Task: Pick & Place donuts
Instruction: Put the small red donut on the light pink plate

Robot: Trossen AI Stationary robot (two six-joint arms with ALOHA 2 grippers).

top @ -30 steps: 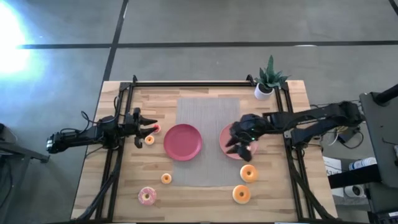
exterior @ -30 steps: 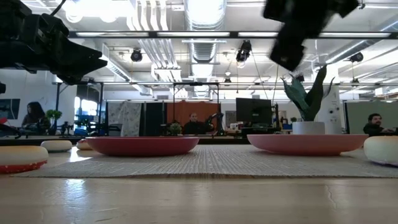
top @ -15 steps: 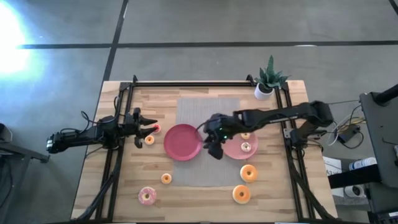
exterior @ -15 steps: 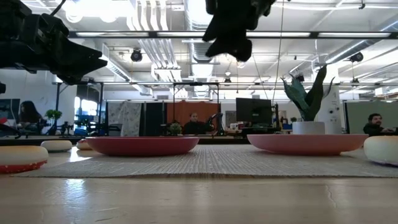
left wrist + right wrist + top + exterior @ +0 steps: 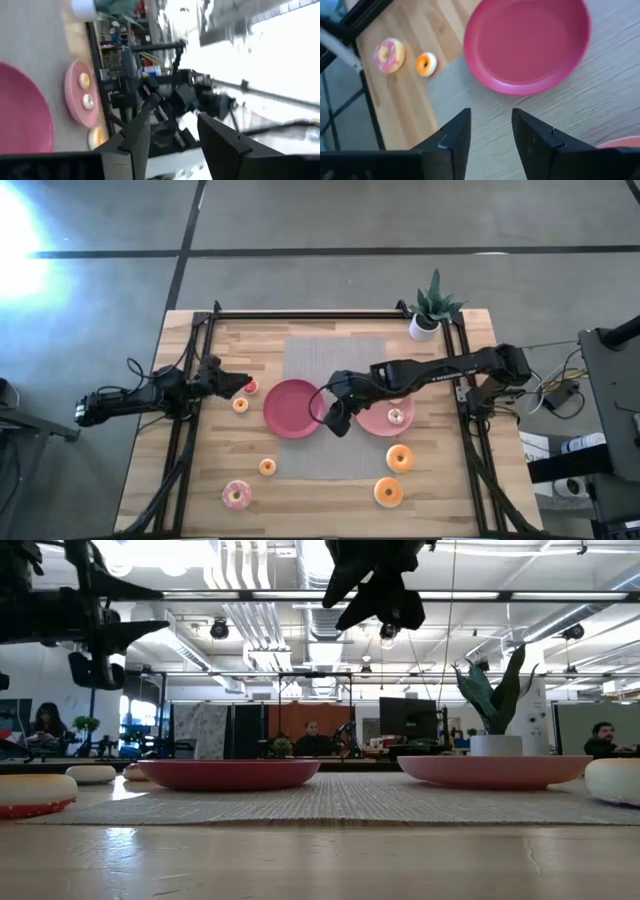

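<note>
My right gripper (image 5: 335, 422) (image 5: 490, 112) hangs open and empty above the grey mat, between the two pink plates. The right plate (image 5: 372, 420) carries two small donuts (image 5: 395, 417). The left plate (image 5: 293, 408) (image 5: 530, 45) has nothing on it. My left gripper (image 5: 238, 383) (image 5: 172, 112) is open and empty, raised beside a small red donut (image 5: 250, 387) and a small orange one (image 5: 240, 404). More donuts lie flat on the wood: a pink one (image 5: 237, 496) (image 5: 389, 55), a small orange one (image 5: 267, 467) (image 5: 426, 64), and two large orange ones (image 5: 400, 458) (image 5: 388, 492).
A potted plant (image 5: 430, 310) stands at the table's far right corner. A black frame (image 5: 330, 313) runs along the far edge and down both sides. The grey mat (image 5: 335, 360) is bare at its far end. In the low view, people sit in the room behind.
My right gripper has swung from over the right plate toward the table's left, and now hangs between the two plates. This has uncovered two donuts on the right plate. My left gripper has turned about its wrist while staying beside the red donut. No donut has moved.
</note>
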